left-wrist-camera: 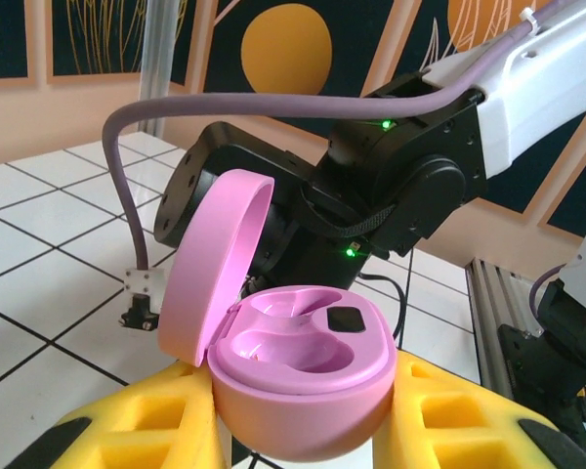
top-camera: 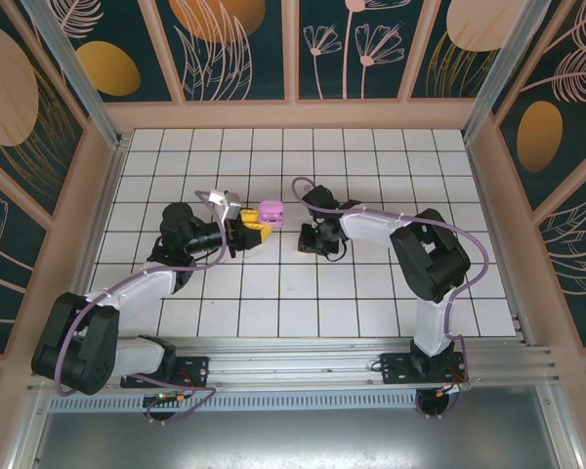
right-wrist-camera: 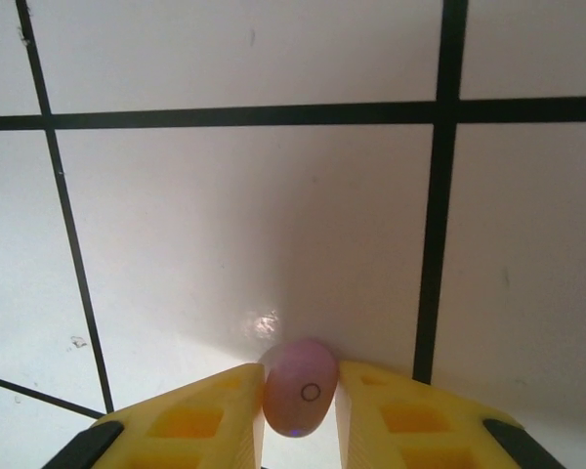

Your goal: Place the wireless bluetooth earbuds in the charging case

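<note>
My right claw (right-wrist-camera: 300,415) points down at the tiled counter (right-wrist-camera: 225,215). Its yellow fingers (right-wrist-camera: 210,415) pinch a lilac earbud (right-wrist-camera: 300,389) between their tips, close over a white tile; I cannot tell whether it touches. Slightly farther and to the left, my left claw (left-wrist-camera: 303,430) clamps the pink charging case (left-wrist-camera: 303,366) by its base. The lid (left-wrist-camera: 210,278) stands open, swung back to the far side, and the moulded wells face up.
</note>
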Motion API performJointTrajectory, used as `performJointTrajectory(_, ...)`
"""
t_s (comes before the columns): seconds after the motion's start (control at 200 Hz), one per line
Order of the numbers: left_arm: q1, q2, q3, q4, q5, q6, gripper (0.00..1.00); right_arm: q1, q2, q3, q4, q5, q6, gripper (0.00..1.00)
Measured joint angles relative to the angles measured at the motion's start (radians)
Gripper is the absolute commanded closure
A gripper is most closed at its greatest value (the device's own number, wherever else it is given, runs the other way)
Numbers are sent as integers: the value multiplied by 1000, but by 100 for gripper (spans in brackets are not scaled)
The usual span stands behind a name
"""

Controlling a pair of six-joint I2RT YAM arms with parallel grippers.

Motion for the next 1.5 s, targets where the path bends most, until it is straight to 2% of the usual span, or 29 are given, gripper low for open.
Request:
performJointTrajectory(0.556,0,-38,0,-33,-22,23,100,0,-35,9,-6,23,-43,81)
performJointTrajectory(0.776,0,-38,0,-32,-29,22,100,0,-179,-27,-34,47,-39,82)
performJointTrajectory(1.081,0,-13,0,-2,-82,46,100,29,-468,-81,-77,84,17,82)
performJointTrajectory(1.266,-7,11,0,17,-121,77,100,89,-587,-79,-97,113,62,83)
performJointTrajectory(1.501,-60,32,4,27,-164,137,100,228,-607,18,-131,180,92,83)
